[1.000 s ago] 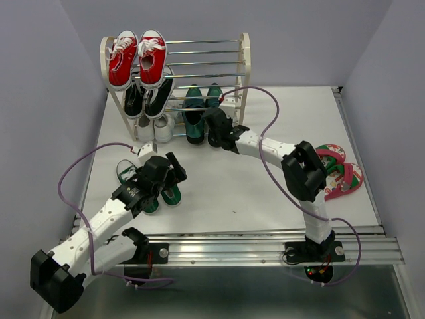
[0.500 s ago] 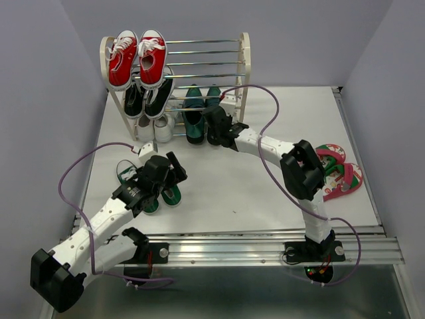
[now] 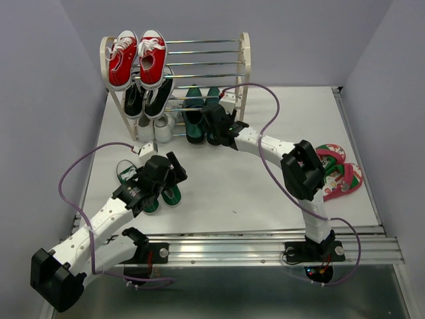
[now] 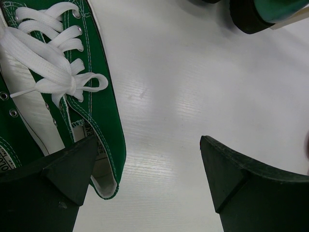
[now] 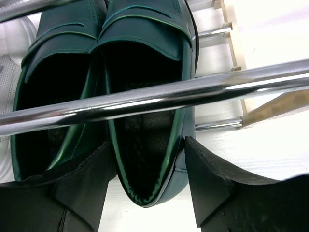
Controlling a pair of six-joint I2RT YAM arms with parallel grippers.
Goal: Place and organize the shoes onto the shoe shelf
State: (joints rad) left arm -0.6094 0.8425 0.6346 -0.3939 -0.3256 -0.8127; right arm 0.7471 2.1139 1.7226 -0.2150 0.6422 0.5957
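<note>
The shoe shelf (image 3: pixel 244 60) stands at the back left of the table. Both dark green loafers (image 3: pixel 194 118) lie side by side on its lowest tier, heels toward me. My right gripper (image 3: pixel 214 130) is at the right loafer (image 5: pixel 145 92); its jaws are open and straddle the heel, and a chrome rod (image 5: pixel 193 89) crosses above. The left loafer (image 5: pixel 53 96) lies beside it. My left gripper (image 3: pixel 174 166) hangs open over the table, next to the green canvas sneakers (image 3: pixel 136 183). One sneaker (image 4: pixel 63 82) lies by its left finger. The flip-flops (image 3: pixel 339 169) rest at the right edge.
Red sneakers (image 3: pixel 138 58) sit on the shelf's top tier, black sneakers (image 3: pixel 147 96) below them and white shoes (image 3: pixel 156 126) on the lowest tier at the left. Purple cables loop over both arms. Grey walls close in on three sides.
My right gripper's jaws have spread apart at the right loafer's heel, after nudging slightly toward the shelf. The left arm and the sneakers have not moved.
</note>
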